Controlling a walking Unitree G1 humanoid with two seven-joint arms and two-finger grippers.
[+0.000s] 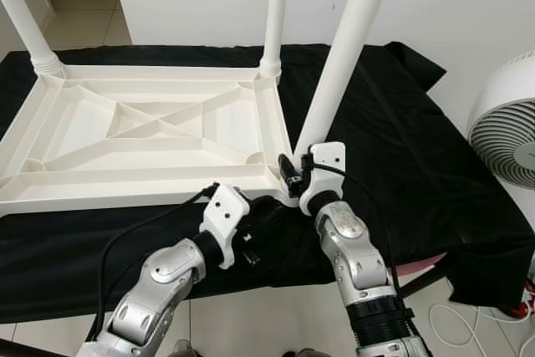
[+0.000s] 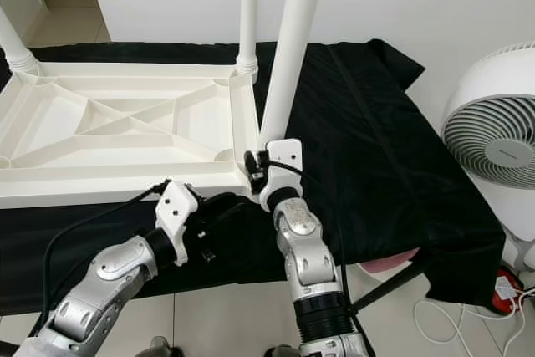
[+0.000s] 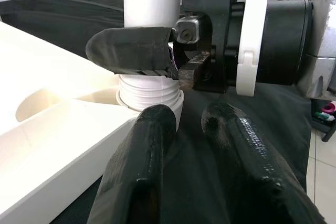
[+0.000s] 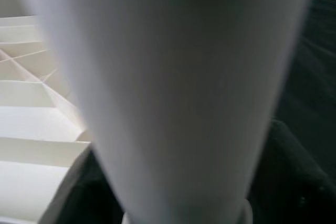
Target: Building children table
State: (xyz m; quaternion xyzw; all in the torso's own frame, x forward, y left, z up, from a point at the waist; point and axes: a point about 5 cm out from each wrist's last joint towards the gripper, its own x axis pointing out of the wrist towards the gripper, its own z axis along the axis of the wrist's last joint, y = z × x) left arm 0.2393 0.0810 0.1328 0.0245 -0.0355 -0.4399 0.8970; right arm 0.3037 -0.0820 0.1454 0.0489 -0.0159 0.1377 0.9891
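In the left eye view the white table top (image 1: 142, 131) is lying upside down on a black cloth (image 1: 401, 156), its long axis running left to right; the right gripper (image 1: 292, 175) is clamping the base of a white leg (image 1: 347, 48) at the near right corner, the leg leaning up and rightward; a fan (image 1: 510, 123) is standing past the cloth's right edge. In the left wrist view the left gripper (image 3: 191, 161) is hovering just beside that corner, its fingers (image 3: 142, 166) apart. In the right wrist view the leg is blurring close against the lens.
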